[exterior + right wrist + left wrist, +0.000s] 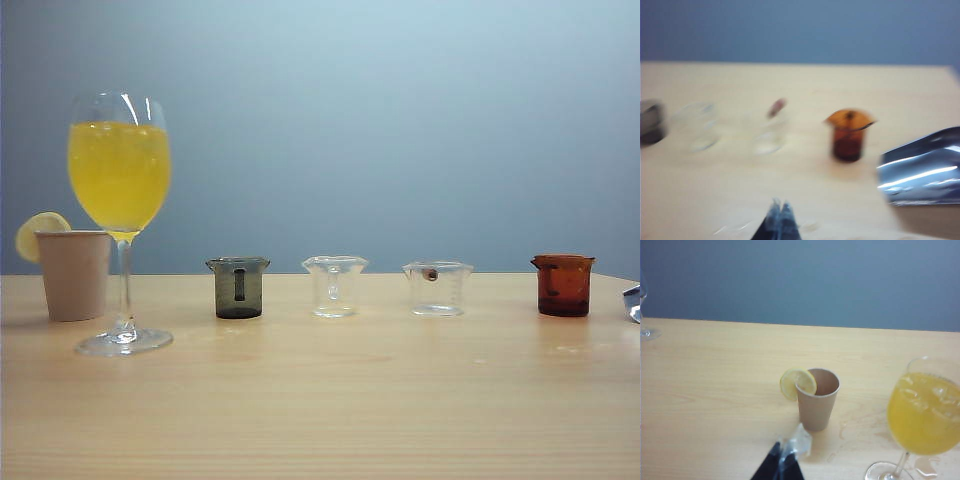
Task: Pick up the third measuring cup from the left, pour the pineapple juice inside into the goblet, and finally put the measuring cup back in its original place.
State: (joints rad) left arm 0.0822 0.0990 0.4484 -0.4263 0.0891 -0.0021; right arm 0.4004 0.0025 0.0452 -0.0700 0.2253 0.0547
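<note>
both grippers are sitting closed and gripping nothing: the right gripper [781, 215] is hanging above bare desk [320, 400] with its fingertips pressed together, short of the cup row, and the left gripper [785, 460] is hovering just before the paper cup [817, 399]. the third measuring cup [437, 288] is standing upright and showing a small brown thing near its rim, between the flared clear cup [334, 285] and the amber cup [563, 285]. the goblet [120, 220] is standing far left, holding yellow juice [118, 175].

No legible text — cups, goblet, table alike.
</note>
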